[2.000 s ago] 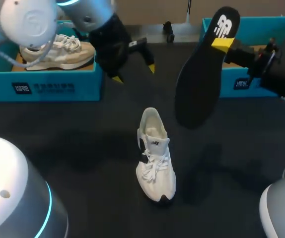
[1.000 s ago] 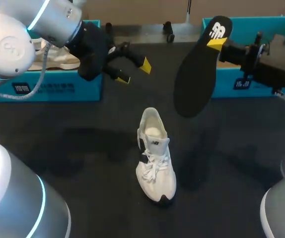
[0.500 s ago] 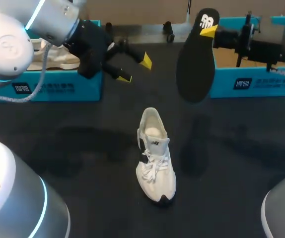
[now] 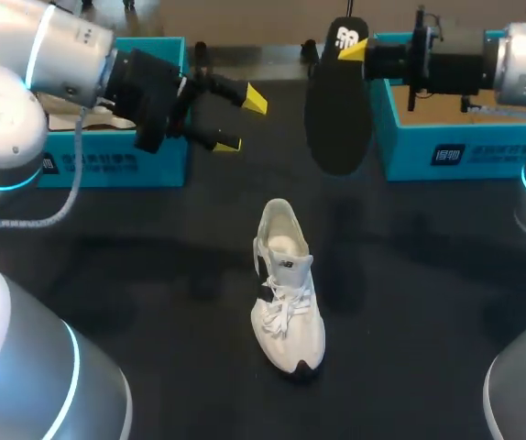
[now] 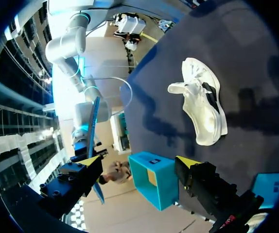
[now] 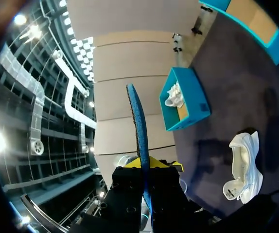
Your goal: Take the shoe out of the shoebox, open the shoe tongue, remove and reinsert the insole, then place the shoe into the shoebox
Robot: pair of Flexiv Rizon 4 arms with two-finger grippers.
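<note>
**Item 1: black flat foam insole** (image 4: pixel 336 110). Judged light, thin and flexible, and likely to bend or sway when carried by one end. The stiffer heel end is judged the best place for a hold, leaving the toe end free to be led into the shoe first. It is held in the air above the dark counter (image 4: pixel 153 275), hanging toe-down between the two boxes and beyond the shoe's heel.

**Item 2: white lace-up sneaker** (image 4: pixel 286 293). Judged light and soft in the upper, and liable to slide if pushed unsteadied. It is set on its sole mid-counter, untouched, with its opening gaping.

**Item 3: right end effector** (image 4: pixel 353 46). It is clamped on the insole's heel end. The arm is stretched level over the right teal cardboard shoebox (image 4: pixel 455 151).

**Item 4: left end effector** (image 4: pixel 242 121). The fingers are spread with nothing between them. It is held aloft just beside the left teal cardboard shoebox (image 4: pixel 107 160) and pointed towards the middle.
</note>
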